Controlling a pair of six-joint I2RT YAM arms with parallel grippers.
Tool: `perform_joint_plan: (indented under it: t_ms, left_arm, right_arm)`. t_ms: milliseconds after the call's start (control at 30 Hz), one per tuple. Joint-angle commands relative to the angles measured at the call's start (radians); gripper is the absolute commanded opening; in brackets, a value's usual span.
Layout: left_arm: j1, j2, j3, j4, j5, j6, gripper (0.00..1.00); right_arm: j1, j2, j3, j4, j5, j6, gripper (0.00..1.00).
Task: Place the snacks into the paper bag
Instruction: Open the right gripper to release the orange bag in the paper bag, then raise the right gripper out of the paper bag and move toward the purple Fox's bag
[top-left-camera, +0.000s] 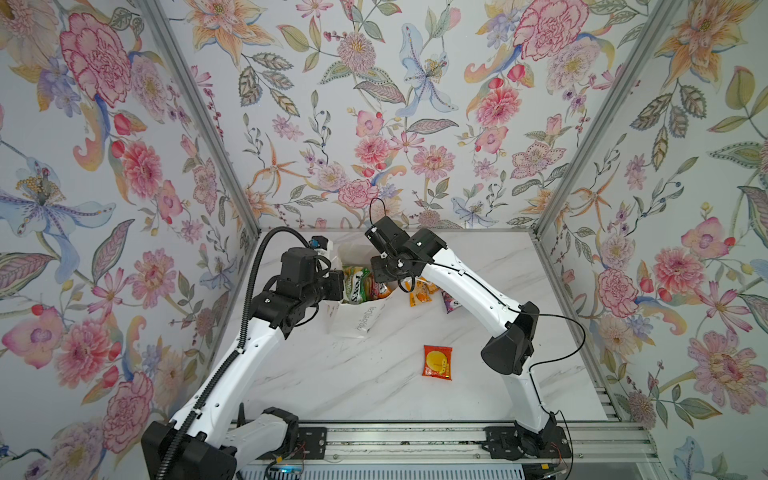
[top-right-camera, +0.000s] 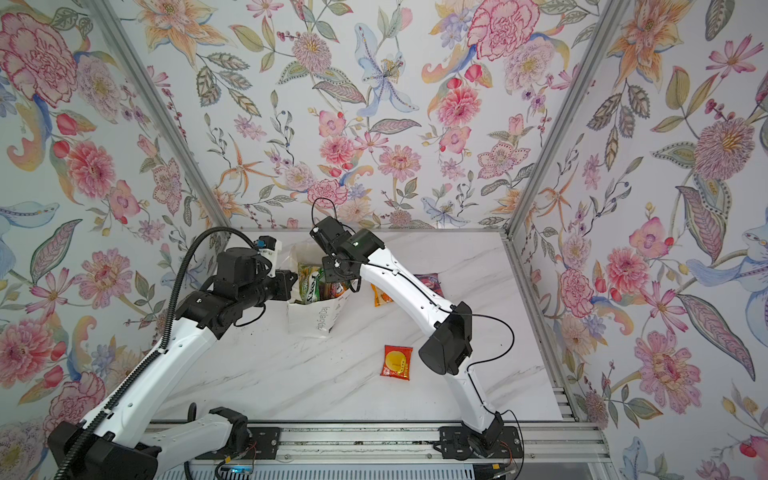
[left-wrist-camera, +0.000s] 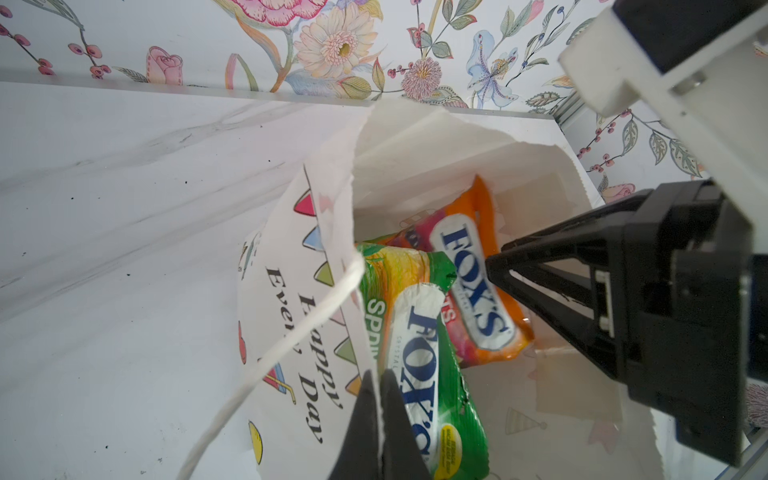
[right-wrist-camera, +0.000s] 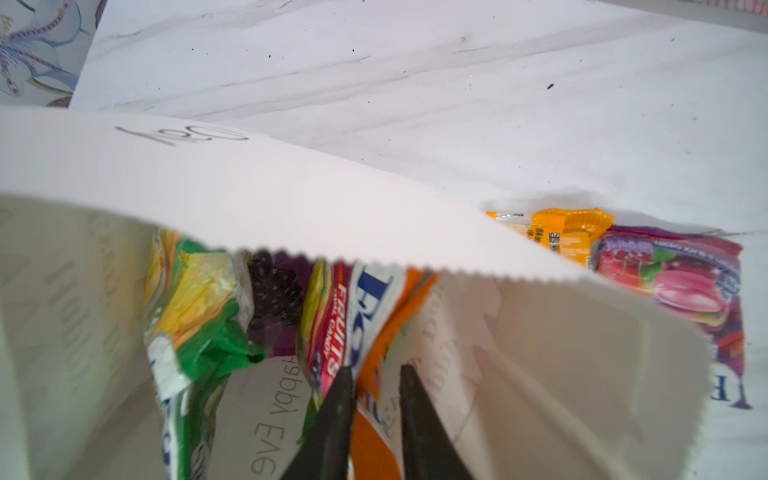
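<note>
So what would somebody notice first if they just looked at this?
Probably the white paper bag standing toward the back of the table, stuffed with bright candy packets. The left gripper pinches its rim while the right gripper reaches inside, jaws apart. One red packet lies alone in the open, nearer the arms' bases.

Packets filling paper bag; tabletop open

right arm hides most of purple pack.

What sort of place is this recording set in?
Probably a staged robot test booth: floral wallpaper panels in aluminium framing, a marble-look tabletop, two arms bolted to a rail.
</note>
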Motion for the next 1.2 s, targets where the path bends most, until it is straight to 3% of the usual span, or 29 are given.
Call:
perform_joint_plan:
  t_ms: [0, 300, 633, 933, 1167]
  left_arm:
    - [0.005, -0.009, 0.028, 0.073, -0.001, 0.012, 0.00]
    - [0.004, -0.005, 0.035, 0.066, -0.013, 0.019, 0.00]
    - [0.006, -0.004, 0.041, 0.053, -0.029, 0.036, 0.00]
    - [0.012, -0.012, 0.037, 0.056, -0.045, 0.058, 0.00]
    - [0.028, -0.032, 0.013, 0.064, -0.049, 0.085, 0.00]
  right_arm:
    - [0.008, -0.016, 0.018, 0.001, 0.047, -0.018, 0.28]
    - [0.027, -0.080, 0.048, 0.001, 0.035, -0.046, 0.32]
    - [0.061, -0.262, 0.067, 0.002, 0.041, -0.104, 0.46]
    - [0.063, -0.480, -0.117, 0.010, 0.187, -0.145, 0.57]
    - [0.046, -0.708, -0.413, 0.117, 0.264, -0.163, 0.63]
